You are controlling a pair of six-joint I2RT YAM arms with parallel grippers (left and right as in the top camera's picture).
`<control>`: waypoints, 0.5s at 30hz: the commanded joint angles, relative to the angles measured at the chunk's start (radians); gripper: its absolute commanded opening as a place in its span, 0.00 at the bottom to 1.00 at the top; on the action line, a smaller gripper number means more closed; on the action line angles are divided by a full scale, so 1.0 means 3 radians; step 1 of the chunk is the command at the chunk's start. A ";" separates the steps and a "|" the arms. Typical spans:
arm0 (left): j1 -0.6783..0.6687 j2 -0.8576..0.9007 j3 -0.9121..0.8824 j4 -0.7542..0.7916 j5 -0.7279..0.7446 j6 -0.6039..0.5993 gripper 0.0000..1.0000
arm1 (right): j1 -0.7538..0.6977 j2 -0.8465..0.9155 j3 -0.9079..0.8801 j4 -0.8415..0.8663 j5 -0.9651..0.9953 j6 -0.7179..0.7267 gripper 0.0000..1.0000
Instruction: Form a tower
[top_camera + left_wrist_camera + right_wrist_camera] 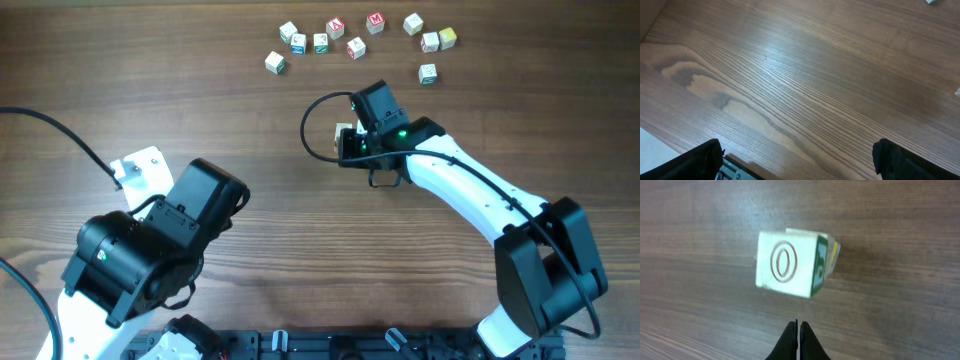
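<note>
The tower shows from above in the right wrist view. Its top cube is pale cream with a red ringed O on top and a green side, and a yellow-faced cube peeks out beneath it. My right gripper is shut and holds nothing, its tips just short of the tower and apart from it. In the overhead view only a cream corner of the tower shows beside the right arm's wrist. My left gripper is open over bare wood, far from the tower.
Several single letter cubes lie scattered at the back of the table, from a green-edged one through red-faced ones to a yellowish one. The left arm fills the near left. A black cable loops beside the tower.
</note>
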 commanded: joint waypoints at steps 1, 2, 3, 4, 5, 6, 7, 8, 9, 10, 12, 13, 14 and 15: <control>0.0020 -0.0005 -0.0004 0.0000 0.0004 -0.0053 1.00 | 0.0017 -0.0018 0.0037 -0.0036 -0.0072 -0.0099 0.05; 0.0020 -0.0005 -0.0004 -0.0001 0.0004 -0.0053 1.00 | 0.0017 -0.0051 0.0041 -0.0047 -0.0072 -0.0177 0.06; 0.0020 -0.0005 -0.0004 -0.0001 0.0004 -0.0053 1.00 | 0.0017 -0.0117 0.0053 -0.0094 -0.0071 -0.0324 0.23; 0.0020 -0.0005 -0.0004 -0.0001 0.0004 -0.0053 1.00 | 0.0017 -0.0169 0.0080 -0.0154 -0.0072 -0.0482 0.45; 0.0020 -0.0005 -0.0004 0.0000 0.0004 -0.0053 1.00 | 0.0017 -0.0215 0.0120 -0.0231 -0.0075 -0.0701 0.69; 0.0020 -0.0005 -0.0004 0.0000 0.0004 -0.0053 1.00 | 0.0013 -0.0256 0.0188 -0.0338 -0.0076 -0.1027 1.00; 0.0020 -0.0005 -0.0004 0.0000 0.0004 -0.0053 1.00 | 0.0013 -0.0270 0.0267 -0.0413 -0.0074 -0.1336 1.00; 0.0020 -0.0005 -0.0004 0.0000 0.0004 -0.0053 1.00 | 0.0013 -0.0270 0.0364 -0.0431 -0.0031 -0.1715 1.00; 0.0020 -0.0005 -0.0004 0.0000 0.0004 -0.0053 1.00 | 0.0013 -0.0270 0.0445 -0.0364 0.0113 -0.1844 1.00; 0.0020 -0.0005 -0.0004 -0.0001 0.0004 -0.0053 1.00 | 0.0013 -0.0271 0.0510 -0.0242 0.0298 -0.1873 1.00; 0.0020 -0.0005 -0.0004 -0.0001 0.0004 -0.0053 1.00 | 0.0013 -0.0276 0.0650 0.0052 0.0872 -0.1930 1.00; 0.0020 -0.0005 -0.0004 -0.0001 0.0004 -0.0053 1.00 | 0.0013 -0.0285 0.0693 0.0209 0.1156 -0.1991 1.00; 0.0020 -0.0005 -0.0004 -0.0001 0.0004 -0.0053 1.00 | 0.0013 -0.0295 0.0725 0.0375 0.1348 -0.2125 1.00; 0.0020 -0.0005 -0.0004 -0.0001 0.0004 -0.0053 1.00 | 0.0001 -0.0295 0.0810 0.0605 0.1325 -0.2520 1.00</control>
